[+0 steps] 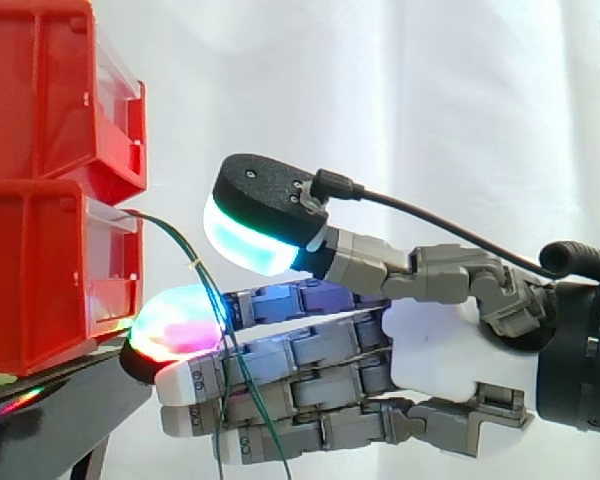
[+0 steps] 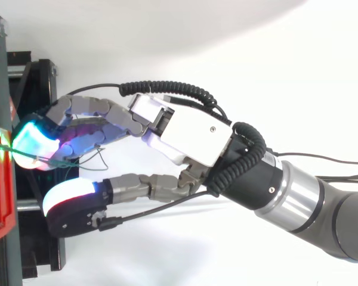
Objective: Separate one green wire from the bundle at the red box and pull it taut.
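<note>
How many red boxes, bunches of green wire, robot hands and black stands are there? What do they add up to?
Red boxes: 2, stacked
Green wire bundle: 1
Robot hand: 1
Black stand: 1
Total: 5
</note>
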`<state>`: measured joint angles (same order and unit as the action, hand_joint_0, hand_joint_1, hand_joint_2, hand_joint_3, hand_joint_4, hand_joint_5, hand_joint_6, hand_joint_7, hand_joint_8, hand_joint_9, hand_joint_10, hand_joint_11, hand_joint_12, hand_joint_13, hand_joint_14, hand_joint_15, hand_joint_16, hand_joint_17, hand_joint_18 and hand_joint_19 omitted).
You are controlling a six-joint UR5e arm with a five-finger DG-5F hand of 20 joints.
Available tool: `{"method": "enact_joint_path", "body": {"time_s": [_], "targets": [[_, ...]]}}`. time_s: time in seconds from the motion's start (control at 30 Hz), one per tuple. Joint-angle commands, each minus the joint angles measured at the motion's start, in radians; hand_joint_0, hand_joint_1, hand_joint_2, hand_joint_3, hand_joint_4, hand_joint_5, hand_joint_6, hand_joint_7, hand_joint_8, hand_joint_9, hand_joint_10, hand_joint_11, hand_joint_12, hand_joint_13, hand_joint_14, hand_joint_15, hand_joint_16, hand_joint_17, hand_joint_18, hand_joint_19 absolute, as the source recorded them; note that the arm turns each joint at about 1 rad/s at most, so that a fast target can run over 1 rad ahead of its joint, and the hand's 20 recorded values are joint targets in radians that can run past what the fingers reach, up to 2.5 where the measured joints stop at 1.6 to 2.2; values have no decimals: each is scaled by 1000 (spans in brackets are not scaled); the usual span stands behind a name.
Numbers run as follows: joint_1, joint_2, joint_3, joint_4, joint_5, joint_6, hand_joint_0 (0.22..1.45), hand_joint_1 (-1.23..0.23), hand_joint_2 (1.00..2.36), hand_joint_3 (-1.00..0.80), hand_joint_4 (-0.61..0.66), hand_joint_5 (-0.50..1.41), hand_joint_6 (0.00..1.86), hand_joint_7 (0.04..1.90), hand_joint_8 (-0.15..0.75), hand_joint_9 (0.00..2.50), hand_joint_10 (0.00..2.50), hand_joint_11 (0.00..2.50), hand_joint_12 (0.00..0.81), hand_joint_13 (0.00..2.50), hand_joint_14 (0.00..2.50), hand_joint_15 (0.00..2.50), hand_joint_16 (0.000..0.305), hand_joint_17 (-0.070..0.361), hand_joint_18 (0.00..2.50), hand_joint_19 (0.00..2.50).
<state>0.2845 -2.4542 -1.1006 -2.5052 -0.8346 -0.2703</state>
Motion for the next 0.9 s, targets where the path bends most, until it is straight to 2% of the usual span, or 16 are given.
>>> {"method": "enact_joint_path", "body": {"time_s": [0.0, 0.37, 0.5, 0.57, 0.87], "targets": [[4, 1, 8, -7, -1, 0, 599, -687, 1006, -413, 302, -88, 504, 1138, 260, 827, 3, 126, 312, 638, 0, 52, 39, 89, 589, 121], [5, 1, 8, -12, -1, 8, 607, -708, 1009, -388, 278, -72, 502, 1294, 261, 834, 5, 148, 310, 637, 1, 50, 39, 88, 602, 139], [5, 1, 8, -18, -3, 31, 605, -716, 1010, -359, 252, -68, 503, 1417, 264, 839, 8, 161, 312, 641, 0, 53, 39, 88, 608, 139], [4, 1, 8, -53, -4, 60, 601, -720, 1012, -335, 246, -81, 552, 1364, 264, 841, 5, 174, 313, 642, 1, 61, 39, 89, 611, 139], [4, 3, 15, -89, -4, 108, 576, -733, 1015, -177, 221, -146, 787, 1084, 291, 848, 10, 279, 339, 661, 2, 80, 44, 100, 660, 141]]}}
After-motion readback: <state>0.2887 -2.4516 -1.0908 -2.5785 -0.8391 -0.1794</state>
